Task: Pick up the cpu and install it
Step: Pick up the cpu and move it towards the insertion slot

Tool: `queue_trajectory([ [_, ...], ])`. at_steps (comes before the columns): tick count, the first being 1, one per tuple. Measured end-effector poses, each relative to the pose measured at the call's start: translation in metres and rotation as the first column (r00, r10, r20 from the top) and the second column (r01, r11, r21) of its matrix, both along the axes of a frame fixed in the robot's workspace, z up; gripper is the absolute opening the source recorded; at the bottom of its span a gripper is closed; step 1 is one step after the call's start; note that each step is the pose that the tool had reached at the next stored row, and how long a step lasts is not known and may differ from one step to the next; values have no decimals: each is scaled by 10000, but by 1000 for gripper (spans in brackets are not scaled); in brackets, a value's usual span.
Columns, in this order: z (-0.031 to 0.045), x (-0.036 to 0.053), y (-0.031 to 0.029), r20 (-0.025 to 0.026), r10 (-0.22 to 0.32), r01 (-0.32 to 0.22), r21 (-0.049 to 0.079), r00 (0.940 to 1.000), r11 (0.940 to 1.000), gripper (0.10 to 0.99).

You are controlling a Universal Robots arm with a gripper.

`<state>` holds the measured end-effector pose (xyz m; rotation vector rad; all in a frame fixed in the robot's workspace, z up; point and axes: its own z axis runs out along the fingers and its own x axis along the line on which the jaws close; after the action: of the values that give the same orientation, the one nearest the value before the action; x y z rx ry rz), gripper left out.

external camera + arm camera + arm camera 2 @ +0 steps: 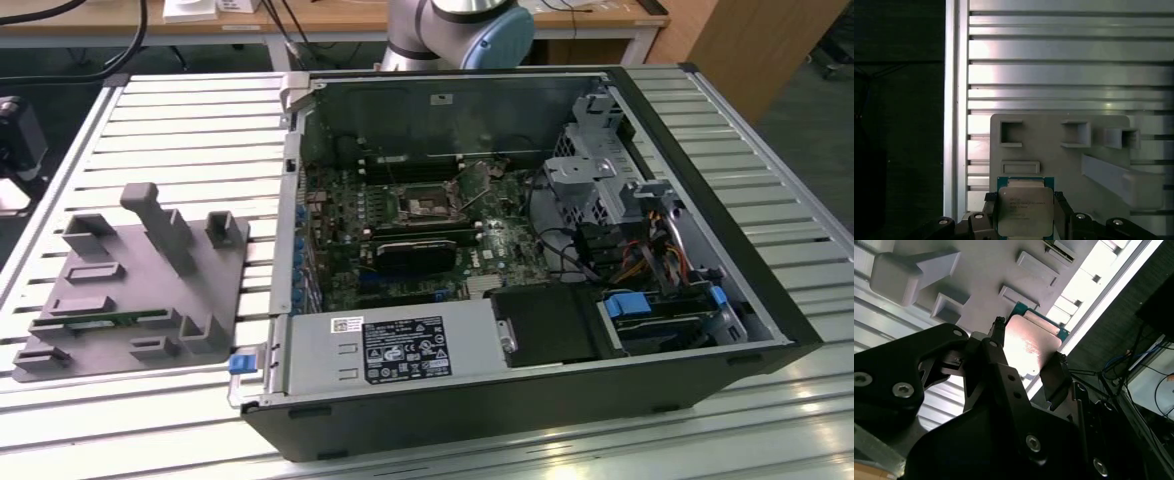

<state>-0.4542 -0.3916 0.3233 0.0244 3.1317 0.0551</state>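
Observation:
The cpu [1025,209] is a flat square chip with a silvery top and a green rim, and it sits between the black fingers [990,212] of my gripper [1025,215]. In the second wrist view the cpu [1029,347] shines pale, with one fingertip on each of two opposite edges; the gripper [1028,354] is shut on it. It hangs well above the grey plastic fixture [1054,155], towards that fixture's left edge. The open computer case holds the motherboard with its square black-framed socket [424,207].
The grey fixture [134,290] with upright blocks lies on the slatted metal table [174,130], on the exterior view's left of the case [534,380]. Inside the case are a power supply [387,350], a drive cage [594,150] and cables [641,255]. The arm's base [461,35] stands behind the case.

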Motion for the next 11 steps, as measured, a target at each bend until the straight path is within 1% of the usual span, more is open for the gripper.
queue_trajectory([
  [11, 74, 0, 13, 0, 1, -1, 0, 10000, 10000, 533],
])
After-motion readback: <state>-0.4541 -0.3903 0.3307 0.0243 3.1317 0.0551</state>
